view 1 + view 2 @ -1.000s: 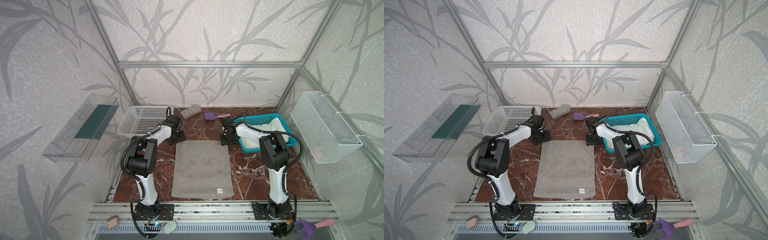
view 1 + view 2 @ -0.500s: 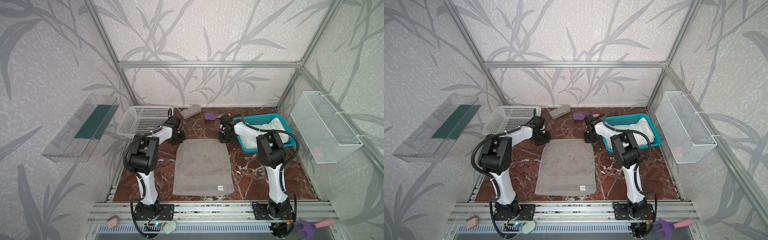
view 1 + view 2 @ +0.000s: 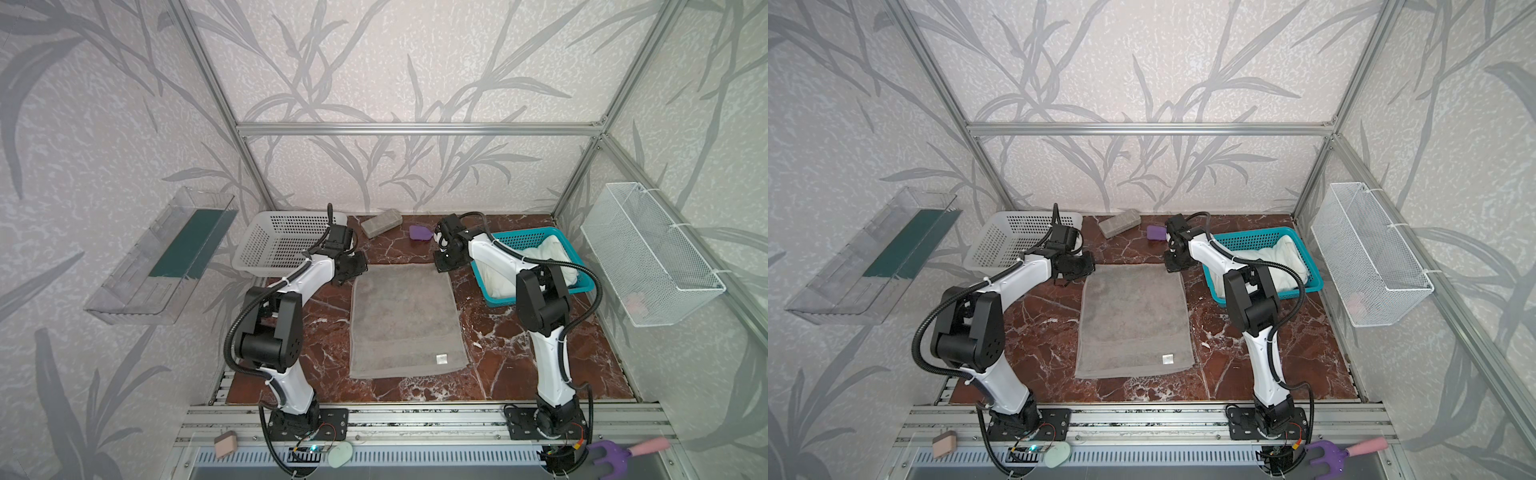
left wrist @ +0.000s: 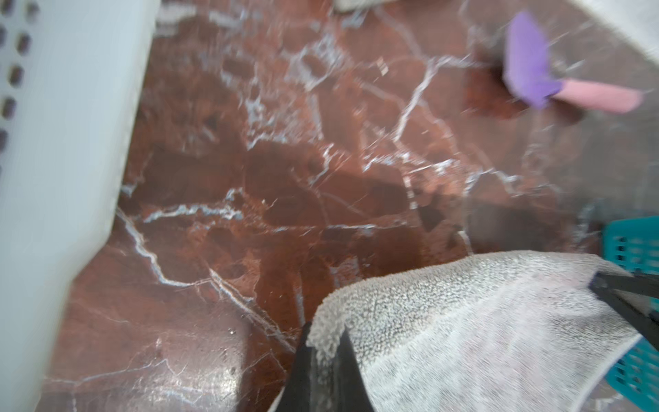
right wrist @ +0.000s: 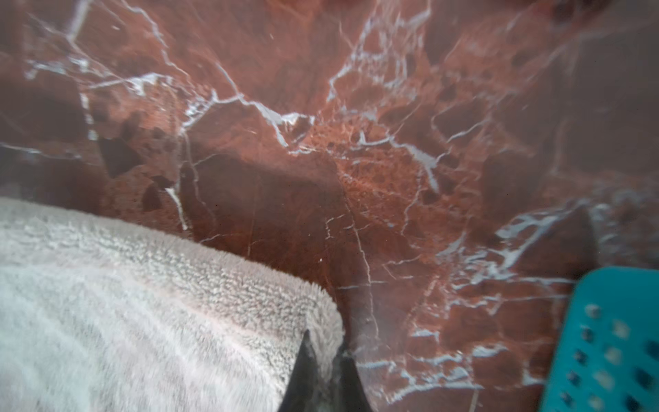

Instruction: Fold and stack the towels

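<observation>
On the red-brown marble counter [image 3: 324,332], dead centre, a plain grey-taupe terry towel [image 3: 405,320] lies spread out, long side running front to back. A small white label [image 3: 441,357] sits near its front right corner. Both top views show it the same way [image 3: 1136,324].

Left claw [image 3: 351,274] is at the towel's far left corner, right claw [image 3: 444,264] at the far right corner. A second ago both claws stood spread wide over those corners. Now each is clenched on terry:
- Left wrist view: black tips [image 4: 322,346] pinched together, with the corner bunched between them.
- Right wrist view: same thing, tips [image 5: 322,347] closed on the other corner.

Both wrist views are blurred. The far edge looks raised a little off the marble between the two grips.

Whole cloth has shifted since a second ago. Its far edge sits closer to the back wall and its front edge has drawn away from the front rail. The rest of the towel is flat on the counter. Right claw has also gone further back, towards the purple scraper [image 3: 419,232]. Its pink handle [image 4: 599,96] now shows only in the left wrist view.

Unchanged:
- larger white towel [image 3: 544,257], crumpled inside the teal perforated plastic basket [image 3: 523,239], back right, just beside the right arm
- white perforated plastic basket [image 3: 282,237], back left, behind the left claw
- small grey rectangular block [image 3: 381,222] by the back wall, between the two baskets
</observation>
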Tool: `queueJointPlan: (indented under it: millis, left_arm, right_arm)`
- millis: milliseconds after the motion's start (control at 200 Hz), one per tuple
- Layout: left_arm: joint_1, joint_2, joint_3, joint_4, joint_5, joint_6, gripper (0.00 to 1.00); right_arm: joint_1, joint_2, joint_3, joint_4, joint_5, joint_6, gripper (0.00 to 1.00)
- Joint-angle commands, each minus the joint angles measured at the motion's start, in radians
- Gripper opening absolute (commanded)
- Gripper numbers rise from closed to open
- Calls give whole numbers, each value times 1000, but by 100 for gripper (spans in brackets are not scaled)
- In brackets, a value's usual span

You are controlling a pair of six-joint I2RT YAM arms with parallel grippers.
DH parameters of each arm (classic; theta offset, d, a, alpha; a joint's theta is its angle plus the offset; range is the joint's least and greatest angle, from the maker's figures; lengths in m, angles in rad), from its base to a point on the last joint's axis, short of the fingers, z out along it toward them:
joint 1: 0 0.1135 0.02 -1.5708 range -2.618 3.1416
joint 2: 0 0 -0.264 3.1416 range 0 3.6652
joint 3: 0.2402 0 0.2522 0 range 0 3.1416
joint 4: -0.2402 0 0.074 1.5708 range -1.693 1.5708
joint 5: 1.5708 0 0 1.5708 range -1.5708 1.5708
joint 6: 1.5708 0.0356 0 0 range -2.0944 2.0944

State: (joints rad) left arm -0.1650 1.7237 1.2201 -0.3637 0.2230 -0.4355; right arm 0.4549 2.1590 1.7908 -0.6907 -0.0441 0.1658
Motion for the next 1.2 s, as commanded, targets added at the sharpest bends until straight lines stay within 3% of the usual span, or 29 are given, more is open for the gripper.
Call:
queueJointPlan:
  millis: [0, 185, 560, 725, 1025, 1200]
  left_arm:
    - [11, -55, -9, 91, 48, 30, 0]
    - [15, -134, -86, 127, 98, 21, 0]
    - [45, -354, -484, 279, 94, -47, 0]
    - [53, -431, -557, 285, 113, -66, 0]
    - [57, -560, -467, 141, 143, -3, 0]
    - [55, -623, -682, 224, 198, -121, 0]
  right_arm:
    - [-6, -126, -42, 65, -5, -61, 0]
    - [-6, -280, -232, 186, -63, -66, 0]
    - [12, -489, -715, 405, -187, 15, 0]
    - [31, -565, -749, 407, -194, 32, 0]
    - [30, -721, -709, 271, -203, 35, 0]
    - [31, -789, -919, 330, -258, 92, 0]
